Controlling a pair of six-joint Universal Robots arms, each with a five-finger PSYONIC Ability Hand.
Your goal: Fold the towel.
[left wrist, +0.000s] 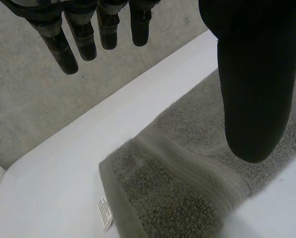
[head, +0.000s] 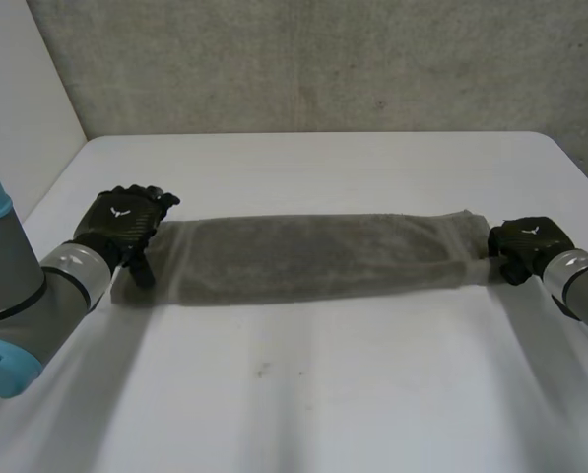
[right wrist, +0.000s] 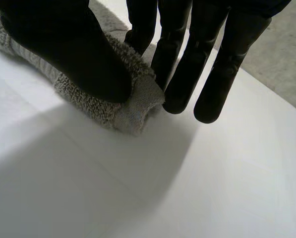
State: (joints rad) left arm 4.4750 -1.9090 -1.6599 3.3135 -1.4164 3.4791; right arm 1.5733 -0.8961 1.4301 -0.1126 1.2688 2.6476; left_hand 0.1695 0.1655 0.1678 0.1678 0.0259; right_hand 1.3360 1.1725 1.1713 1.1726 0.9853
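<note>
A grey towel, folded into a long narrow strip, lies left to right across the white table. My left hand hovers over the strip's left end, open, with straight fingers held well apart from the thumb. Beneath that palm the towel's left end lies flat, with a small white label at its corner. My right hand is at the strip's right end. Its thumb presses down on the towel's end and its fingers close against the tip, pinching it.
A grey wall rises behind the table's far edge. The table's left edge runs close behind my left arm. Bare tabletop stretches in front of and behind the towel.
</note>
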